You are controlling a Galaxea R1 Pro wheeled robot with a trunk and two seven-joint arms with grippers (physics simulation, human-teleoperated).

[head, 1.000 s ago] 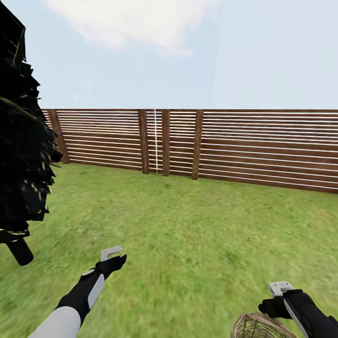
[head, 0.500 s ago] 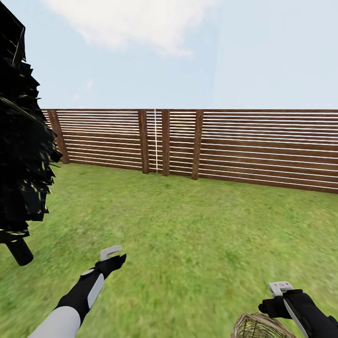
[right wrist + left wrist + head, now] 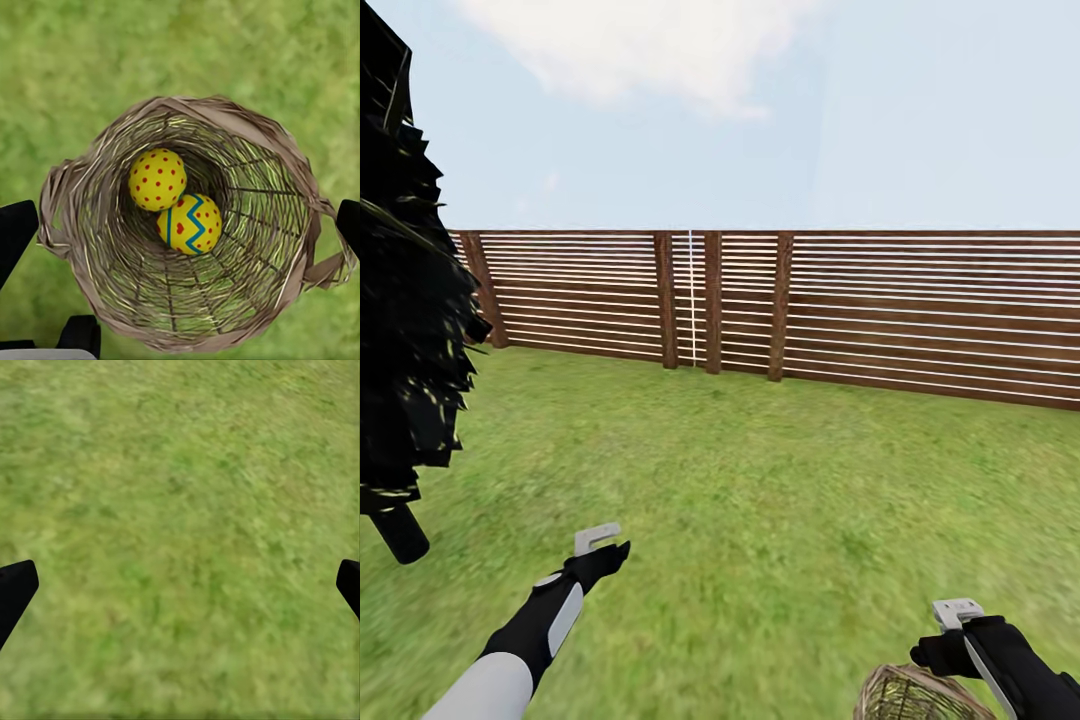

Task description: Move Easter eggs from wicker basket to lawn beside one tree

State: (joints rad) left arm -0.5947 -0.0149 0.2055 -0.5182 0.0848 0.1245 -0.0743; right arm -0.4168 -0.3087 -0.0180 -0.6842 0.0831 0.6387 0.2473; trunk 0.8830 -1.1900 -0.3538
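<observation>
In the right wrist view the wicker basket (image 3: 247,172) stands on the lawn (image 3: 90,60), seen from straight above. Two Easter eggs lie touching at its bottom, a dotted egg (image 3: 157,179) and a zigzag-banded egg (image 3: 190,223). My right gripper (image 3: 181,229) hangs open over the basket, its fingertips (image 3: 15,232) apart at the rim's width. In the head view the right gripper (image 3: 957,613) is just above the basket (image 3: 908,698) at the lower right. My left gripper (image 3: 600,545) is open over bare grass. The tree (image 3: 405,300) stands at the far left.
A brown slatted wooden fence (image 3: 810,310) closes the lawn at the back. Open grass (image 3: 760,480) stretches between the arms and the fence. The tree's trunk (image 3: 400,535) meets the ground left of my left arm.
</observation>
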